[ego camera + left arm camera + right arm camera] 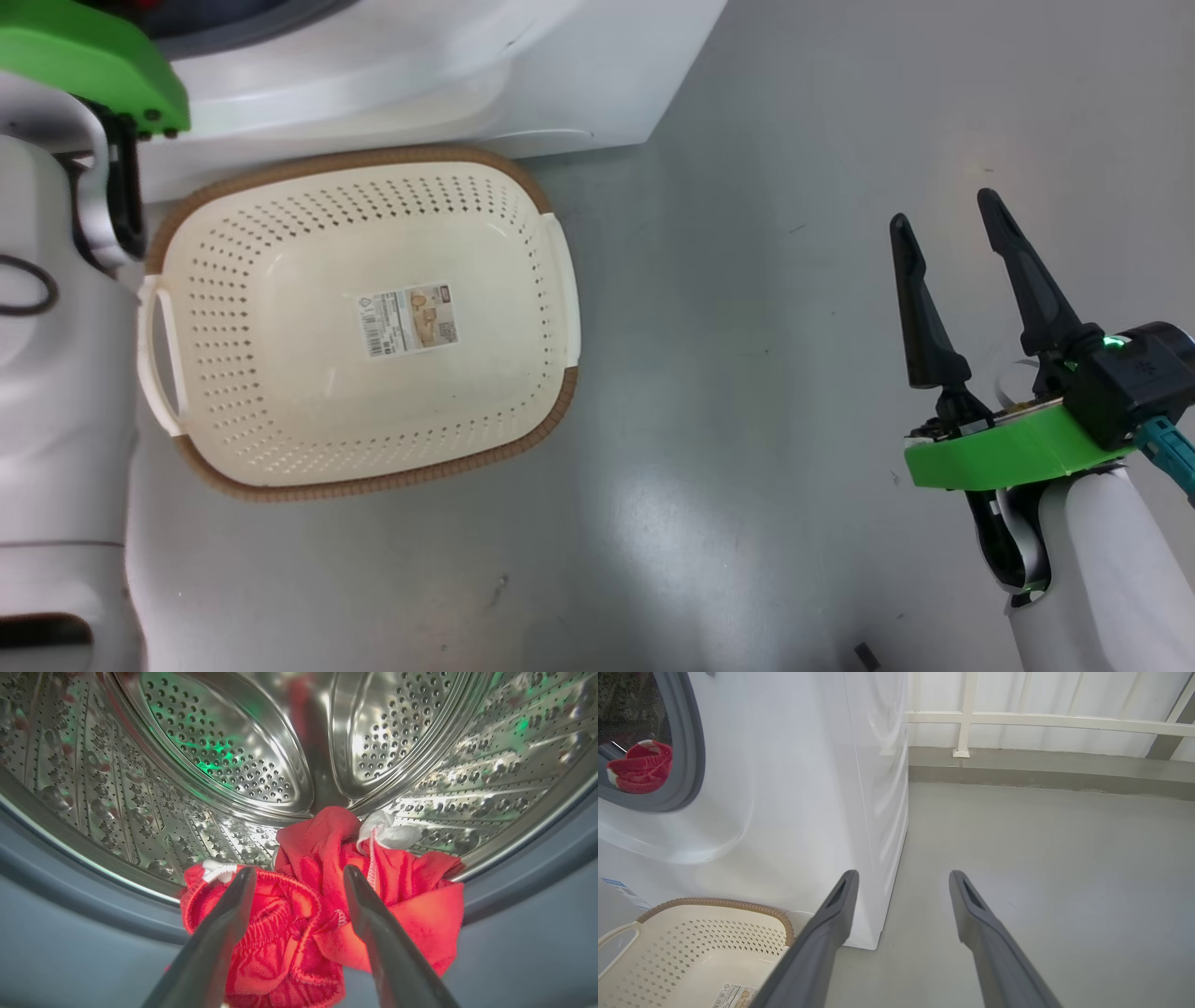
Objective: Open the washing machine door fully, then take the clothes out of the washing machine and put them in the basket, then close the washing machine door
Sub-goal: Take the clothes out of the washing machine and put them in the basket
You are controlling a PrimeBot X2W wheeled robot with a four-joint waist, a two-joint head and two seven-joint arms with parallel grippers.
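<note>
Left pincer (299, 870), spread wide, points into drum (224, 742) at clothes (420, 914).

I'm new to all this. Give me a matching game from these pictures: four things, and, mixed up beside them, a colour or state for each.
Things:
1. basket
2. clothes
3. drum
4. floor

Colour or state:
a. red, crumpled
b. shiny steel
c. plain grey
d. cream, empty

Pairs: 1-d, 2-a, 3-b, 4-c.
</note>
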